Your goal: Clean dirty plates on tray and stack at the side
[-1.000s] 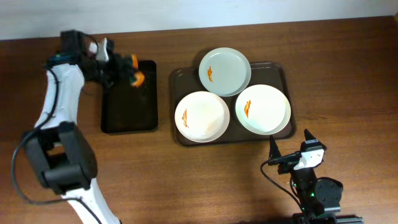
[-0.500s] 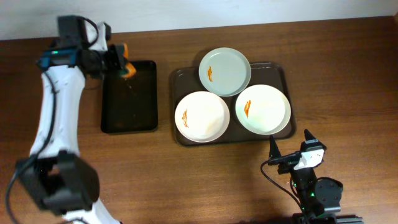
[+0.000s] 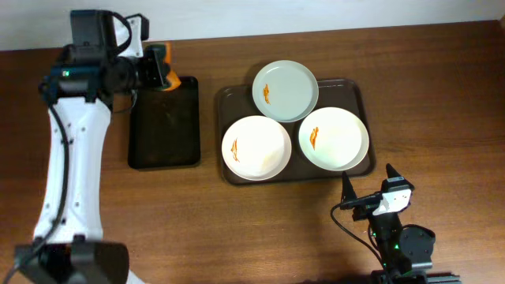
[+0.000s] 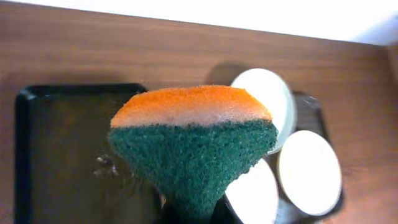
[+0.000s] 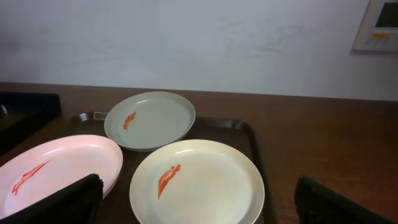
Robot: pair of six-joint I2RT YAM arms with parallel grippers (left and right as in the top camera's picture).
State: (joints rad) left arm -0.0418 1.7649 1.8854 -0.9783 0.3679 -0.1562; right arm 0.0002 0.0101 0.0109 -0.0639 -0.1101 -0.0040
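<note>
The left wrist and overhead views show green on the sponge (image 4: pixel 193 149).

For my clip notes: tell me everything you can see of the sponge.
The sponge has two layers: orange foam and a coarse dark green scrub pad. The left tool is shut on it, pinching it into a wedge. It hangs in the air above the black tray's far end, touching only the tool. Wet or dry, I cannot tell.

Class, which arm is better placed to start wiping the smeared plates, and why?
Left. The left end effector holds the sponge; the right end effector sits open and empty, off the tray.
</note>
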